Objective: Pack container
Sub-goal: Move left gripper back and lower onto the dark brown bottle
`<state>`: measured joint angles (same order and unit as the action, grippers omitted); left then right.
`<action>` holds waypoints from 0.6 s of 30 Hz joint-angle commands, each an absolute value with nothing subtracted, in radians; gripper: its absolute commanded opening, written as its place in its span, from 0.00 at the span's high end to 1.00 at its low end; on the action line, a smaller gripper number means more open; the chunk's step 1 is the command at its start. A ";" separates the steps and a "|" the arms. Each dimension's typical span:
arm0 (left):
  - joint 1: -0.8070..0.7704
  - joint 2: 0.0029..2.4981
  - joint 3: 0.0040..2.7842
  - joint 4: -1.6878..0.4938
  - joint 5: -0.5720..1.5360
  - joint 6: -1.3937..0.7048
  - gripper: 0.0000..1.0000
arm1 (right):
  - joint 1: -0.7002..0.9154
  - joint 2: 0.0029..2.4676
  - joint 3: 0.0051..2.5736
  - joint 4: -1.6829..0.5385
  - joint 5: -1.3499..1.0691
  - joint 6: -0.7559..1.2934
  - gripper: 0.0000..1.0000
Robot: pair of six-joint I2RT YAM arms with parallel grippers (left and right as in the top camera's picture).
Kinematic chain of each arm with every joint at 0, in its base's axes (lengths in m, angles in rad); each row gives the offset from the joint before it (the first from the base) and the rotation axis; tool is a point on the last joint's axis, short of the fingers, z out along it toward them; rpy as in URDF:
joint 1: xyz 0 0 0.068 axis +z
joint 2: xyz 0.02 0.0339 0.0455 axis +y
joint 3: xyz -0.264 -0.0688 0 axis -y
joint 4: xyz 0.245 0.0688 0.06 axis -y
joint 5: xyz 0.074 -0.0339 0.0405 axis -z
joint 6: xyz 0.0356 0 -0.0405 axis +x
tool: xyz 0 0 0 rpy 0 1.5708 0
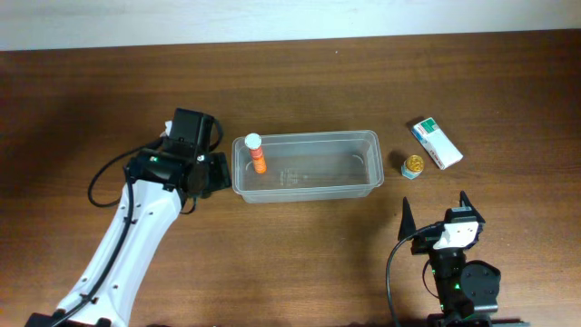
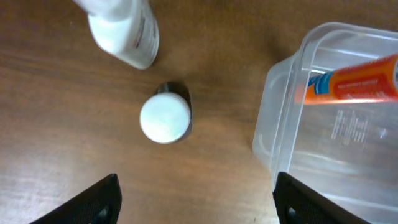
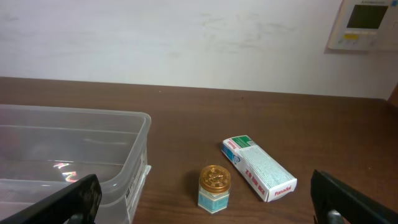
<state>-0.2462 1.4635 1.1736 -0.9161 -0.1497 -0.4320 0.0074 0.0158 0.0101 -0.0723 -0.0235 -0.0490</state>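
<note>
Mid-table, overhead: large clear rectangular plastic tub [image 1: 309,136], orange tube with white cap [image 1: 258,154] in its left end. Just beside tub's left wall, left gripper [image 1: 214,173]; near front edge, well apart, right gripper [image 1: 436,214]. Right of tub: white-and-green carton [image 1: 437,143], small gold-lidded jar [image 1: 413,165].
Left wrist: fingers spread, empty, over white round-capped bottle [image 2: 165,117]; second white bottle [image 2: 124,34] beyond.
Right wrist: fingers spread, nothing between; tub left, jar and carton ahead.
</note>
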 commanded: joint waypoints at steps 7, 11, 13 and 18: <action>-0.197 1.466 1.079 -0.796 -0.135 -0.459 0.26 | 0.006 0.009 0.006 -0.078 -0.018 -0.048 0.01; -0.186 1.467 1.065 -0.768 -0.138 -0.455 0.26 | 0.006 0.009 0.006 -0.078 -0.018 -0.048 0.02; -0.186 1.470 1.061 -0.752 -0.139 -0.455 0.27 | 0.006 0.009 0.006 -0.078 -0.018 -0.048 0.02; -0.186 1.486 1.061 -0.733 -0.160 -0.455 0.28 | 0.006 0.009 0.006 -0.078 -0.018 -0.048 0.02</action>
<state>-0.1890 1.4643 1.0691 -0.7425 -0.1455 -0.4435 0.0074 0.0158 0.0101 -0.0723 -0.0235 -0.0494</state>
